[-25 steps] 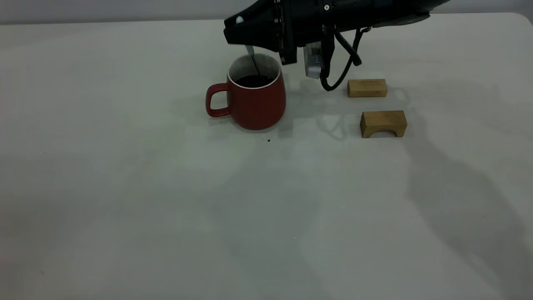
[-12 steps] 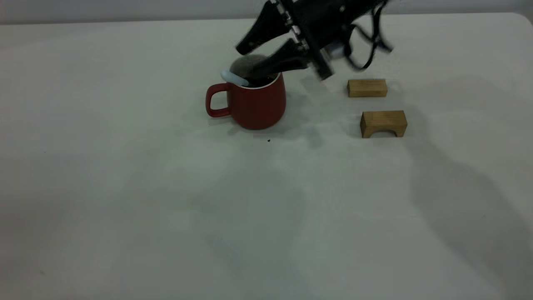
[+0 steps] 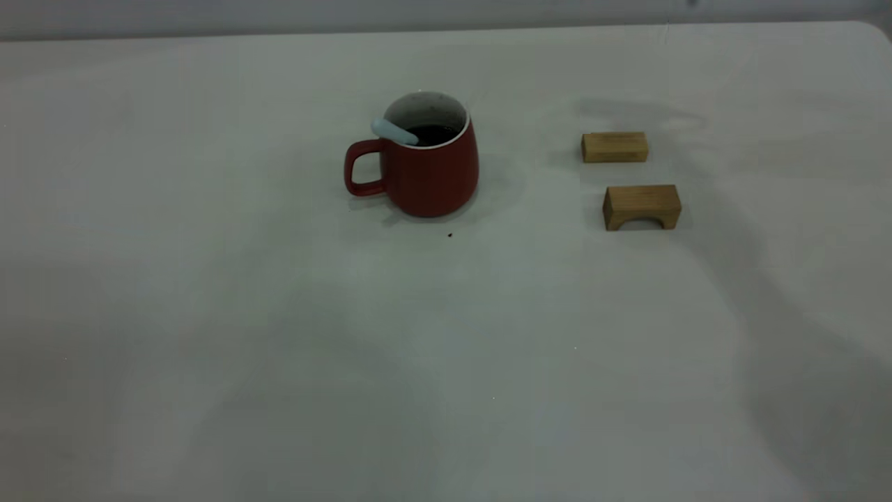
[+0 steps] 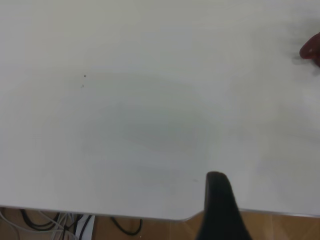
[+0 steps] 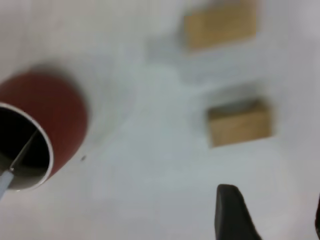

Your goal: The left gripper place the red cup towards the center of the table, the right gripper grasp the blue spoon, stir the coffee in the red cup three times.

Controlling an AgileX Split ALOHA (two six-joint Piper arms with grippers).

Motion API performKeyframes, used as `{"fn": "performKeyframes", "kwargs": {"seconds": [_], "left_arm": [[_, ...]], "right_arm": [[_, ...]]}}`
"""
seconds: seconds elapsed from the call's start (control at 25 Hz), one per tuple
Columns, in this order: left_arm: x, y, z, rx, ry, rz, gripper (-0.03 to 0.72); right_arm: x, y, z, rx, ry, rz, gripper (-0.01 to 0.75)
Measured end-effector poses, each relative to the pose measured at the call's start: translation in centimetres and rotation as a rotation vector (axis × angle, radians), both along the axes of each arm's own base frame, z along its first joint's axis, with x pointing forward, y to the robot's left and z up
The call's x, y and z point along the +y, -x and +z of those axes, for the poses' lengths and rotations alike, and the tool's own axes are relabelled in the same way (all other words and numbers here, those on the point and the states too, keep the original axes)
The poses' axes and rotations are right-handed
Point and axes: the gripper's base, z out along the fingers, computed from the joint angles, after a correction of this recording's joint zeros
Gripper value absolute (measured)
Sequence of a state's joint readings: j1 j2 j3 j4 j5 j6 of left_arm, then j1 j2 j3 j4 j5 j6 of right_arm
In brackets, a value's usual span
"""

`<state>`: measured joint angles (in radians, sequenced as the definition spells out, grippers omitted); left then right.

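The red cup (image 3: pixel 426 167) stands upright on the table (image 3: pixel 446 348), a little behind its middle, with its loop handle to the left. Dark coffee (image 3: pixel 433 134) shows inside. The blue spoon (image 3: pixel 394 131) leans in the cup, its pale handle resting over the rim above the cup's handle, held by nothing. Neither arm appears in the exterior view. In the right wrist view the cup (image 5: pixel 55 107) and the spoon's stem (image 5: pixel 22 147) lie well away from my right gripper (image 5: pixel 272 215), which is open and empty. My left gripper (image 4: pixel 220 210) hangs over the table's edge, far from the cup (image 4: pixel 312 50).
Two tan wooden blocks lie right of the cup: a flat one (image 3: pixel 614 147) farther back and an arched one (image 3: pixel 642 206) nearer. A small dark speck (image 3: pixel 449 235) sits just in front of the cup. Cables (image 4: pixel 55 222) hang below the table edge.
The right gripper let go of the spoon and pulled up and away out of the exterior view. The spoon tipped from upright to leaning on the cup's left rim.
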<state>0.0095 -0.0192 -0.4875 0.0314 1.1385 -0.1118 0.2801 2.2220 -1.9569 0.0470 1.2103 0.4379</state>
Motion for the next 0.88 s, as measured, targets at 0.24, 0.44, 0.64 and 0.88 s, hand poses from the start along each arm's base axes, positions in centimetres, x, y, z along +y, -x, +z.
{"fn": "performKeyframes", "kwargs": {"seconds": [0.24,0.44,0.64,0.88], "left_arm": [[0.0,0.0,0.0,0.0,0.0,0.0,0.551],[0.0,0.0,0.0,0.0,0.0,0.0,0.551],[0.0,0.0,0.0,0.0,0.0,0.0,0.551],[0.0,0.0,0.0,0.0,0.0,0.0,0.551]], "right_arm": [[-2.6,2.0,8.7,-0.231,0.231,0.236,0.435],[-3.8,5.3,15.6,-0.381,0.292,0.386,0.435],[-5.8,11.0,23.3,-0.578,0.336,0.357,0.435],[-8.7,21.2,25.8,-0.651,0.314,0.326,0.435]]}}
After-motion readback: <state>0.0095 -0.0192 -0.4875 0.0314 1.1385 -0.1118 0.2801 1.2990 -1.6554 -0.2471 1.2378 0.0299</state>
